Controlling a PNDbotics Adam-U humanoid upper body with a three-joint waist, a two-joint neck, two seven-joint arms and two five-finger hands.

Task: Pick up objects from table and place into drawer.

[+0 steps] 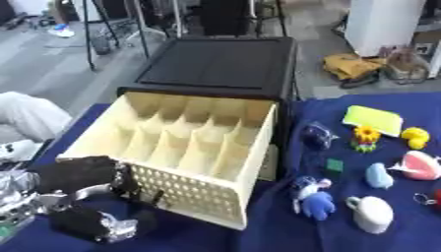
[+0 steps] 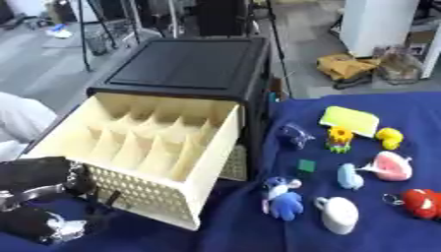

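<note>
Nearby, toys (image 1: 317,198) right of open drawer (image 1: 185,147).

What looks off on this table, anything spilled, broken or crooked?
Nothing spilled or broken. The cream drawer is pulled far out and empty, the left hand at its front; the toys lie scattered on the blue cloth.

The cream drawer (image 1: 185,147) stands pulled out of the black cabinet (image 1: 220,66), its divided compartments bare. At about 8 o'clock the left hand (image 1: 82,189) sits against the drawer's perforated front. On the blue surface (image 1: 284,231), from 2 to 4 o'clock, lie a yellow-green pad (image 1: 373,119), a yellow duck (image 1: 416,137), a sunflower toy (image 1: 365,138), a white cup (image 1: 372,213) and a blue plush (image 1: 314,203).
</note>
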